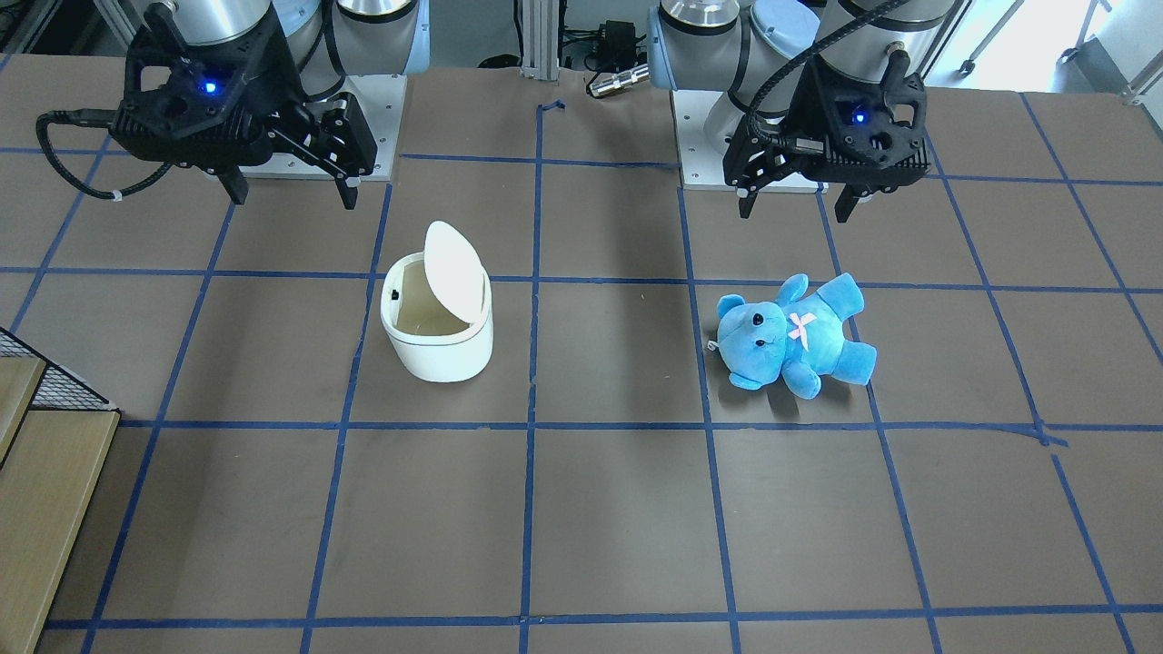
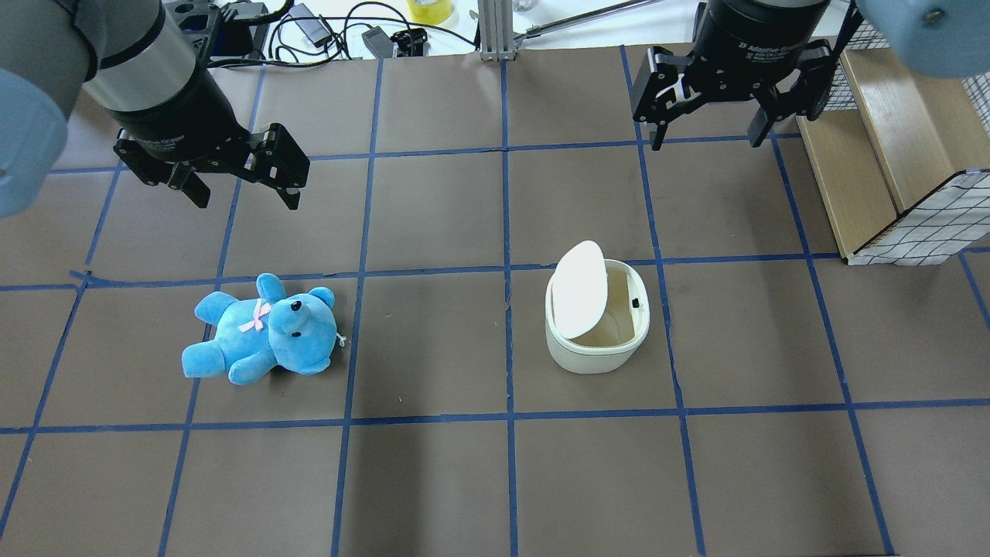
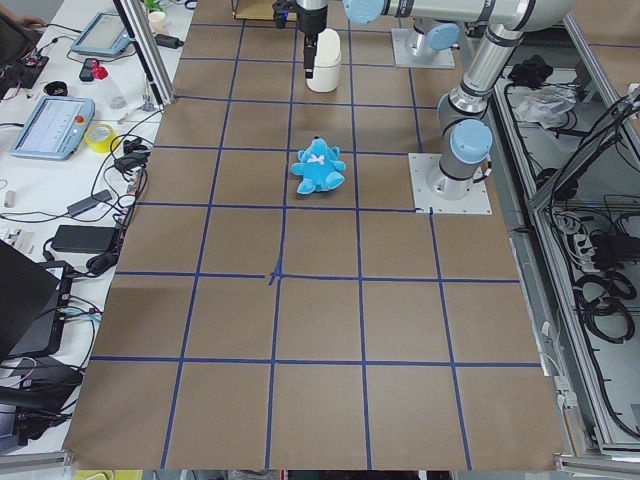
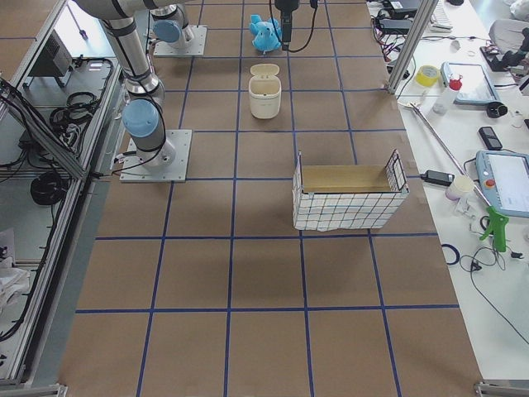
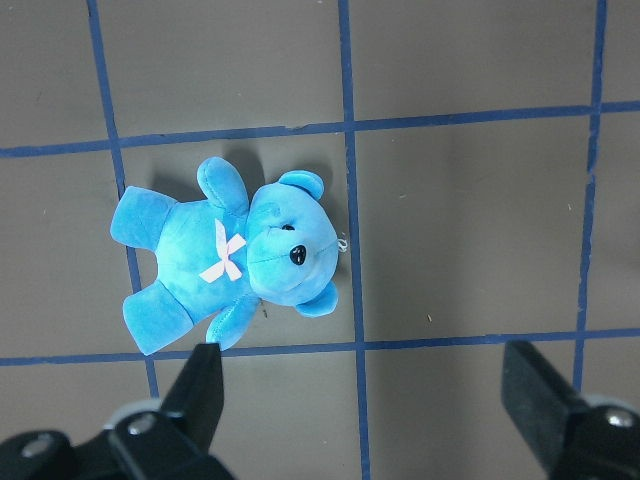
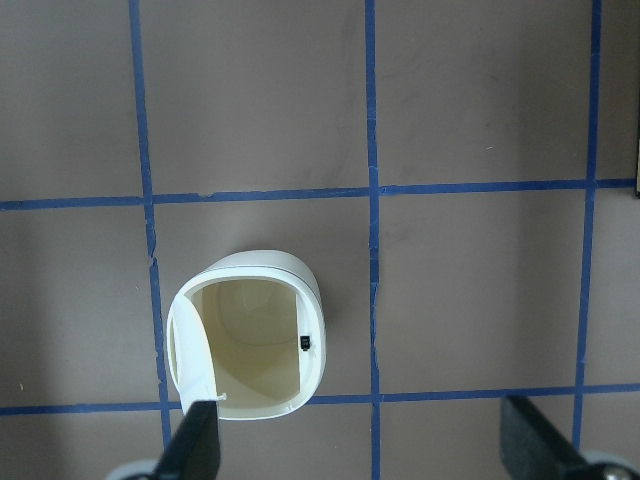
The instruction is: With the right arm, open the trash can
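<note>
Brown table (image 2: pixel 433 480) ruled into squares by blue tape, with cables and equipment beyond its edges. The white trash can (image 2: pixel 592 352) stands upright on the robot's right half of the table, well apart from the blue teddy bear (image 2: pixel 267 340) lying on the left half. A wire basket (image 2: pixel 913 232) sits at the right margin.

The lid (image 2: pixel 578 290) is tipped up on edge over the side nearer the bear, so the mouth is open and the cream inner wall is exposed. The right hand (image 2: pixel 705 139) hangs high above the table, touching nothing. Its fingers are spread wide and hold nothing. The left hand (image 2: pixel 246 199) hangs over the bear, equally wide open and empty.

Step in hand, as a judgement: the opening itself appears complete, and the right arm is clear of the can. The next move probably calls for little beyond keeping the hand away from the raised lid so that it is not knocked shut.

Not resolved: the hinge is out of sight, and the lid screens part of the interior and rim. A small dark catch (image 2: pixel 634 302) on the inner wall is too small to identify. Both wrist views cut the fingers off at the lower edge. In the side views the can is small, and in the left one the near arm partly covers it.
</note>
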